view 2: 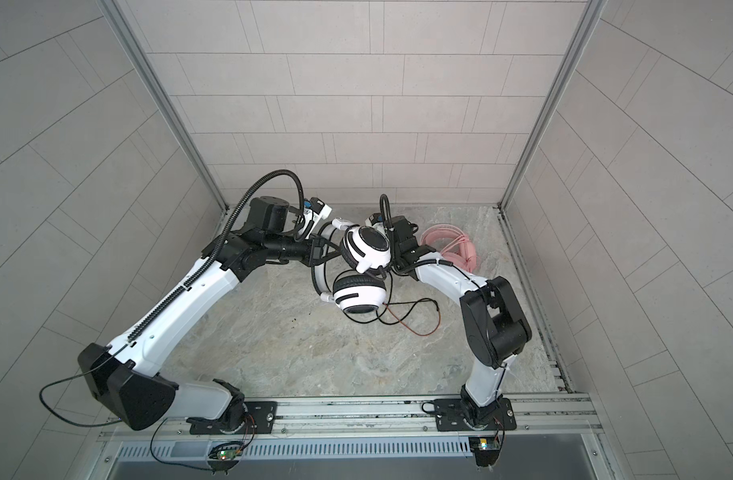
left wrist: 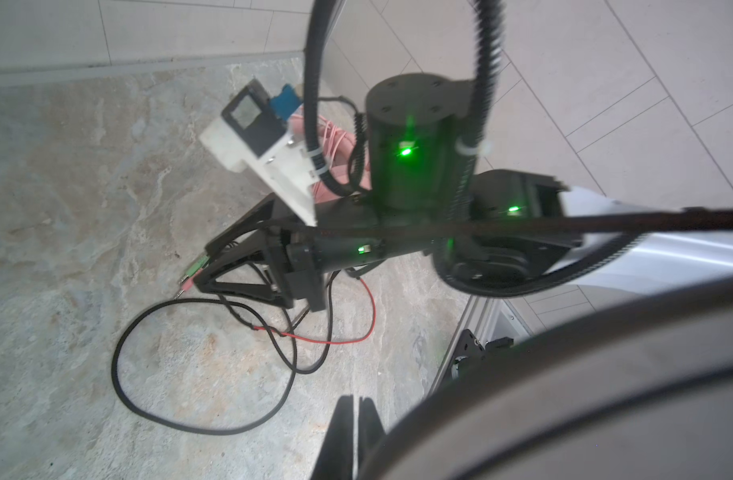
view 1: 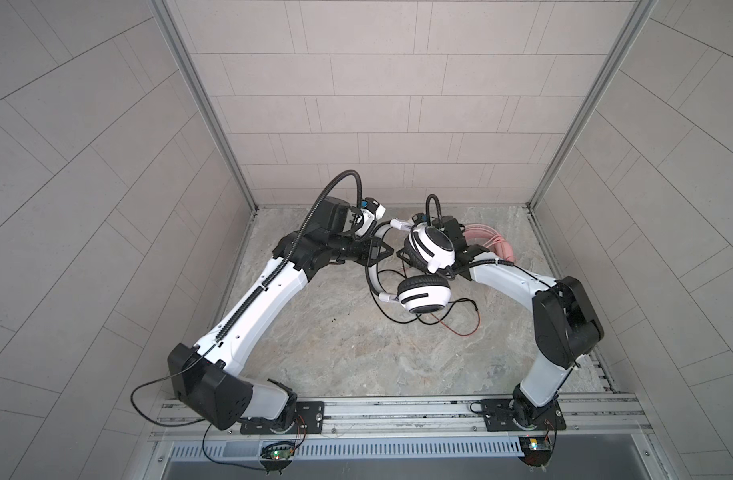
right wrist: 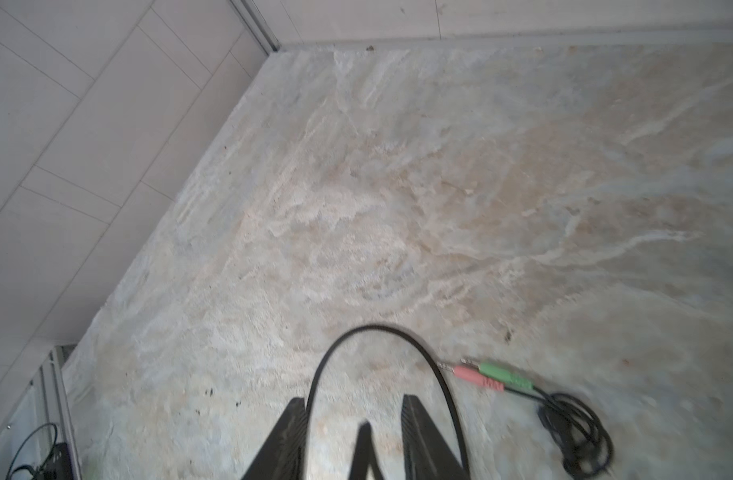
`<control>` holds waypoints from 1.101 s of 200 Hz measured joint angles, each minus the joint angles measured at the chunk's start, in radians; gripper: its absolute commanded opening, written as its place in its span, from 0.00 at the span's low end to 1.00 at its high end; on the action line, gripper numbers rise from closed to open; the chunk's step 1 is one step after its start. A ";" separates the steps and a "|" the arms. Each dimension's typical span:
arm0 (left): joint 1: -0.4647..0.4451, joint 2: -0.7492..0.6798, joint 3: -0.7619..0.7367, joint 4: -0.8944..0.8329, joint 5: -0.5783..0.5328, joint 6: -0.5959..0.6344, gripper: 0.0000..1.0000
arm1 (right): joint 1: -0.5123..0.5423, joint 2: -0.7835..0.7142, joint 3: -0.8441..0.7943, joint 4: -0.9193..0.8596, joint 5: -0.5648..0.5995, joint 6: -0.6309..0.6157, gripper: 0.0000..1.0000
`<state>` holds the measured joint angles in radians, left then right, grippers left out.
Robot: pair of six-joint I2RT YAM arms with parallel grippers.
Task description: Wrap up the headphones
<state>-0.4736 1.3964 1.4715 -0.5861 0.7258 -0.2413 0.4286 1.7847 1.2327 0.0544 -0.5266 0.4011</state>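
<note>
The white-and-black headphones hang above the table in both top views, one striped cup [view 1: 431, 245] over the other [view 1: 423, 296]. My left gripper [view 1: 387, 249] is shut on their headband [view 1: 373, 274], which crosses the lower right of the left wrist view as a pale blurred arc. My right gripper [right wrist: 356, 405] is open low over the table, and the thin black cable [right wrist: 373, 329] loops past its fingers. The cable's pink and green plugs [right wrist: 493, 376] lie beside it. The pink headphones [view 1: 491, 245] lie at the back right, behind the right arm.
Loose black cable [left wrist: 119, 353] and a red wire [view 1: 464, 330] lie on the marbled table [view 1: 348, 357] below the cups. Tiled walls close in the back and both sides. A metal rail [view 1: 398, 409] runs along the front.
</note>
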 measured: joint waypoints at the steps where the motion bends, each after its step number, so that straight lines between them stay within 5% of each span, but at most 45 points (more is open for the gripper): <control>1: 0.001 0.000 0.002 0.000 0.000 0.000 0.00 | 0.000 0.003 0.000 0.005 0.000 0.002 0.45; 36: 0.034 0.000 0.055 0.006 0.043 -0.041 0.00 | -0.003 0.172 0.015 0.298 -0.065 0.165 0.48; 83: 0.139 0.000 0.082 0.013 0.033 -0.138 0.00 | 0.002 0.254 -0.089 0.579 -0.109 0.321 0.12; 109: 0.201 0.000 0.083 0.031 -0.038 -0.219 0.00 | 0.016 0.211 -0.235 0.639 -0.121 0.326 0.06; 165: 0.269 0.097 0.183 0.042 -0.247 -0.352 0.00 | 0.089 -0.061 -0.498 0.594 -0.112 0.279 0.04; 220: 0.326 0.200 0.240 -0.012 -0.501 -0.416 0.00 | 0.309 -0.458 -0.520 0.154 0.094 0.071 0.03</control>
<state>-0.1478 1.5967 1.7111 -0.5980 0.2249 -0.6571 0.7372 1.3266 0.7132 0.2085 -0.4324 0.4725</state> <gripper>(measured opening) 0.073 0.047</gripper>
